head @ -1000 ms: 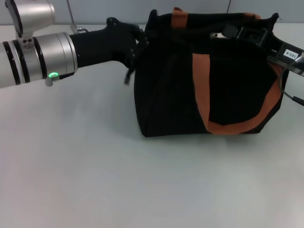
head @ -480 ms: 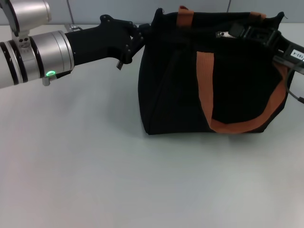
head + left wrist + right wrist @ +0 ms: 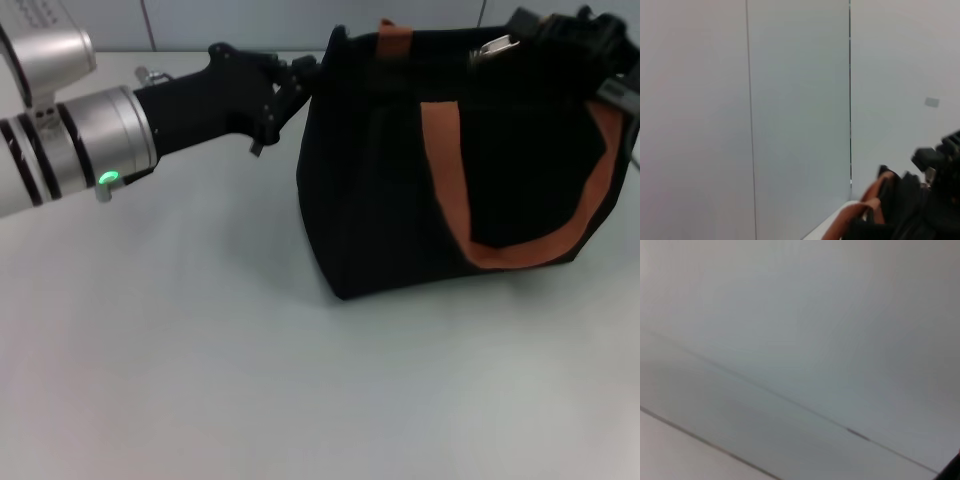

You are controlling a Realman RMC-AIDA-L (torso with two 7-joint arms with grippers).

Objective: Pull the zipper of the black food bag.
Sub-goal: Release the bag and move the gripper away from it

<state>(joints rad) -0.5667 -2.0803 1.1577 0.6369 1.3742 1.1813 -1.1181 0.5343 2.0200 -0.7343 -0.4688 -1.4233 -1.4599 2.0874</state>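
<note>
Black food bag (image 3: 400, 170) shifted right; zipper (image 3: 495, 45) near right hand (image 3: 560, 35)

The boxy black fabric food bag (image 3: 400, 190) stood upright on the pale worktop (image 3: 250, 380), toward the right and far side. The left gripper (image 3: 290, 85) reached in from the left and met the bag's upper left corner. The small silver metal zipper pull (image 3: 495, 45) lay on the bag's top edge toward the right, with the right gripper (image 3: 560, 35) just beside it, over the top right corner.
</note>
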